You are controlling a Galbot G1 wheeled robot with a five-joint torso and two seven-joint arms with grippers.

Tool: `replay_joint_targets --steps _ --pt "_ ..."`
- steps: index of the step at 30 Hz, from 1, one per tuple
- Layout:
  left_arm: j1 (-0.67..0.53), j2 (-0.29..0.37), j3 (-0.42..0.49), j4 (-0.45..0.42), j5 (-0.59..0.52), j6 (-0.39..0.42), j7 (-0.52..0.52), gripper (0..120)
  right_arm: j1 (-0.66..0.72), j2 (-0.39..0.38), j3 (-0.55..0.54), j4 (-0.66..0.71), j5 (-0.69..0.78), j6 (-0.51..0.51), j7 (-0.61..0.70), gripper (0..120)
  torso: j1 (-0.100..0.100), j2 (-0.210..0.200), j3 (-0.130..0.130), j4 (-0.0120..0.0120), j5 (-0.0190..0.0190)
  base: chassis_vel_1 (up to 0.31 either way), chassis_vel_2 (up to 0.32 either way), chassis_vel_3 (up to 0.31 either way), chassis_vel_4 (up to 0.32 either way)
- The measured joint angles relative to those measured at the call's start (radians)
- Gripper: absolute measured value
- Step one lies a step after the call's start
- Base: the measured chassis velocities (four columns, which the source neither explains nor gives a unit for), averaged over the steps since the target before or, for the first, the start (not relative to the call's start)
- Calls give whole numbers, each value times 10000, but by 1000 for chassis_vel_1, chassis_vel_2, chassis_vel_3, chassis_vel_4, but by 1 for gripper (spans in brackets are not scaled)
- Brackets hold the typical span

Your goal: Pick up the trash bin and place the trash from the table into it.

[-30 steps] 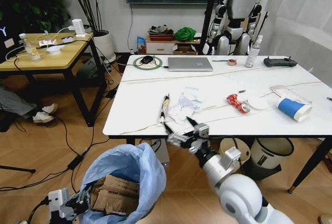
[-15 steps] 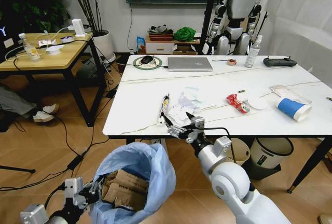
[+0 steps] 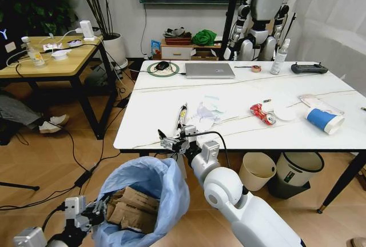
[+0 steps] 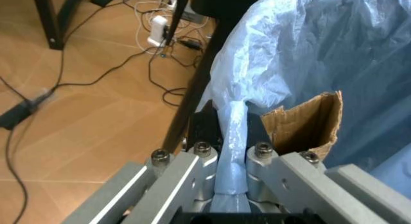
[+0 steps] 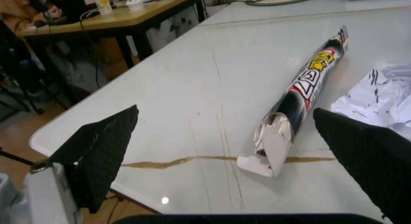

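Left claw (image 3: 91, 215): low at the near left, below desk height, pinched tight on a twisted fold of the light-blue bag at the rim of the trash bin (image 3: 146, 198).
Trash bin: hung from that claw just off the near-left corner of the desk (image 3: 148, 110), its mouth open upward, with torn brown cardboard (image 3: 134, 212) already inside.
Right claw (image 3: 174, 142): at the desk's near edge, fingers spread wide with nothing between them.
Key relation: the rolled black wrapper (image 5: 301, 96) lay directly beyond the right claw, towards the far side and between its open fingers' line; its long axis ran near to far, its torn near end pointing at the claw. The right arm looked the nearer and the only free one.
Crumpled tissues (image 3: 200, 115): just to the right of the wrapper, close enough that I judged a closing finger might catch them.
Further trash: a crushed red can (image 3: 262, 113) and a blue-white paper cup (image 3: 325, 120), well off to the right.
Not trash: a silver laptop (image 3: 209, 70) and a spray bottle (image 3: 279, 57) along the far edge.
In the way: nothing lay between the right claw and the wrapper; the bin sat below and to the near left of it.
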Motion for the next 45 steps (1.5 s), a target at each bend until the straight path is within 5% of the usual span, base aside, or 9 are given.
replay_joint_targets --steps 13,36,45 --pt "146 -154 -486 -4 34 -18 -10 0 294 12 15 -486 -55 -2 -116 94 0 0 0 1 1 0 0 0 0" --pt "74 -191 -460 -109 -9 -25 -17 0 350 -48 -70 -878 -113 249 -510 8 0 0 0 0 1 0 0 0 0" --pt "36 -149 -459 -109 -41 -16 -18 0 338 -91 -79 -887 -151 317 -564 0 0 0 0 0 1 0 0 0 0"
